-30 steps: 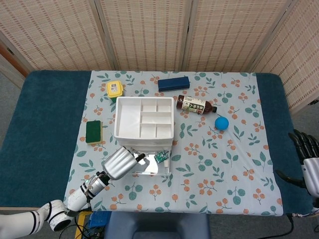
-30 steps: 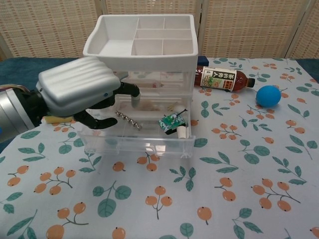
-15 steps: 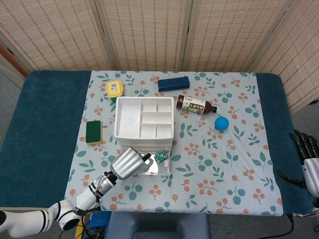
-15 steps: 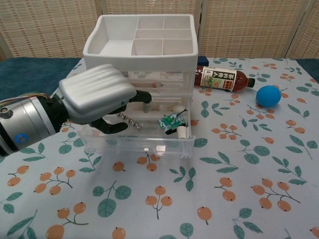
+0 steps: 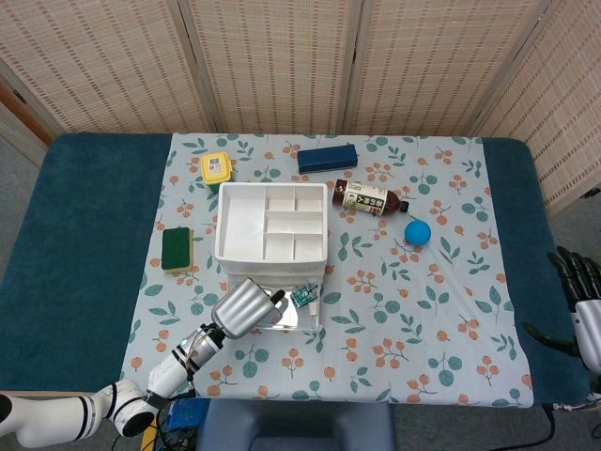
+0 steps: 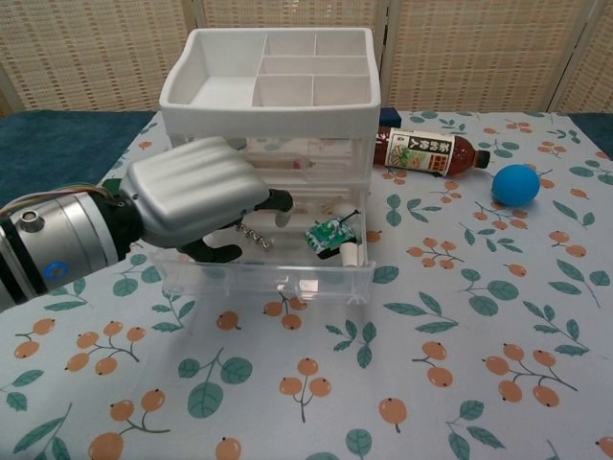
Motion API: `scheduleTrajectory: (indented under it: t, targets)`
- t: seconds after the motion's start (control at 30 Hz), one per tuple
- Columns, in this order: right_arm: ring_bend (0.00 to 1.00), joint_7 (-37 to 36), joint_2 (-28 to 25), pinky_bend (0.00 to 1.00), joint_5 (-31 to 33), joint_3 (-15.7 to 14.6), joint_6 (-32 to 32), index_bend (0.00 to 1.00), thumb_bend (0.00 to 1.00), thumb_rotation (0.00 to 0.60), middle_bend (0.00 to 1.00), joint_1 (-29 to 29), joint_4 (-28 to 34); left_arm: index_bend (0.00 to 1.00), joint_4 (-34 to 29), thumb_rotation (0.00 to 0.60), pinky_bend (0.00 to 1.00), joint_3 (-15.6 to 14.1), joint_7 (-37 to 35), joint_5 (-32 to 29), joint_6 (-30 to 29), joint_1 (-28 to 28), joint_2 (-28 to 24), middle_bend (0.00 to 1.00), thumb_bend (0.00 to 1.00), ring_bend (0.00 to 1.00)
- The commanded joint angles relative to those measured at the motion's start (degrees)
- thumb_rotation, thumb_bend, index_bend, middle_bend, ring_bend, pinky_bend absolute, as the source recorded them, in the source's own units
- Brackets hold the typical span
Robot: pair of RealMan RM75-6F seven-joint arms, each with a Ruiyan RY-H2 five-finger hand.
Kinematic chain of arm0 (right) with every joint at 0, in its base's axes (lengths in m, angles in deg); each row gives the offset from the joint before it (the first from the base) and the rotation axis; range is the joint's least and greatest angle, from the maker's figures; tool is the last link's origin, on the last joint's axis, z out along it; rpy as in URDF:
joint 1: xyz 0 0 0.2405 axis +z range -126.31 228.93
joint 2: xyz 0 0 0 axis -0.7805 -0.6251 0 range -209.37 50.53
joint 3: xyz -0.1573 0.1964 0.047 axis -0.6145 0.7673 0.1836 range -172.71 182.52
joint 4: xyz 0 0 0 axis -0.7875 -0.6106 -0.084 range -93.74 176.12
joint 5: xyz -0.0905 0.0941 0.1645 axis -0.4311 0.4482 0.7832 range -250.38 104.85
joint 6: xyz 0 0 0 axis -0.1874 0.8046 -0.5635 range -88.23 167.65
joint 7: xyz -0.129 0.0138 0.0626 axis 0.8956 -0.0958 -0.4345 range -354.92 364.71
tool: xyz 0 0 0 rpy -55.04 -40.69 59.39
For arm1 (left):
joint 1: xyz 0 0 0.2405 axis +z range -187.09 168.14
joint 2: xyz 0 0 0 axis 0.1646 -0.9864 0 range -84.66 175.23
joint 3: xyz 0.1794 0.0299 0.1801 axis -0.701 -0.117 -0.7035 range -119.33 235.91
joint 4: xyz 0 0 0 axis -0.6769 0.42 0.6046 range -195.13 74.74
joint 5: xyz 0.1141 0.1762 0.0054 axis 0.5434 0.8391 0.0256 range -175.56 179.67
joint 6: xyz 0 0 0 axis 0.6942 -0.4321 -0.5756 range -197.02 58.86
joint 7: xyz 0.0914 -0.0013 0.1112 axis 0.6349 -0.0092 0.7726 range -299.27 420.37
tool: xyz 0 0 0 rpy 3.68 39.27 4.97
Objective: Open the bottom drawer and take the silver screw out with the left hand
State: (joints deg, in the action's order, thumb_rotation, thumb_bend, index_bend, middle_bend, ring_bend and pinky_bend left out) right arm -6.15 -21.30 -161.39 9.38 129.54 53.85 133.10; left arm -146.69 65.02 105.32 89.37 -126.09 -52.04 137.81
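The clear bottom drawer (image 6: 263,279) of the white drawer unit (image 6: 278,81) is pulled out toward me. In it lies the silver screw (image 6: 253,233), beside a small green circuit board (image 6: 329,236) and a white cylinder (image 6: 350,255). My left hand (image 6: 196,198) reaches into the drawer from the left, one dark fingertip (image 6: 279,201) above the screw and the thumb (image 6: 215,253) below it. The screw shows between them and I see no firm grip on it. In the head view the left hand (image 5: 241,306) covers the drawer's left part. My right hand (image 5: 583,303) hangs spread at the table's right edge, holding nothing.
A brown bottle (image 6: 426,151) lies right of the unit, with a blue ball (image 6: 517,184) beyond it. A blue box (image 5: 327,157) and a yellow container (image 5: 217,168) sit behind the unit, and a green sponge (image 5: 176,248) lies to its left.
My left hand has moved right and lower into the drawer, and its fingers have come down around the screw. The right hand has stayed put.
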Motion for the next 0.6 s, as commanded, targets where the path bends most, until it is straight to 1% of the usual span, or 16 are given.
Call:
scheduleTrajectory:
  t: [0.03, 0.43, 0.6]
  targets:
    - [0.00, -0.07, 0.00, 0.00, 0.05, 0.01, 0.03, 0.00, 0.13, 0.600, 0.00, -0.04, -0.03, 0.34, -0.34, 0.600, 1.00, 0.21, 0.71, -1.01, 0.49, -0.42, 0.08, 0.99, 0.31, 0.99]
    - [0.00, -0.46, 0.10, 0.00, 0.26, 0.02, -0.11, 0.00, 0.13, 0.600, 0.00, -0.15, -0.41, 0.34, -1.13, 0.600, 1.00, 0.51, 4.56, -5.76, 2.24, -1.81, 0.11, 0.99, 0.31, 0.99]
    - [0.00, -0.68, 0.23, 0.00, 0.27, 0.03, -0.12, 0.00, 0.13, 0.600, 0.00, -0.18, -0.56, 0.36, -1.21, 0.600, 1.00, 0.29, 4.99, -6.31, 1.91, -2.22, 0.30, 0.99, 0.31, 0.99]
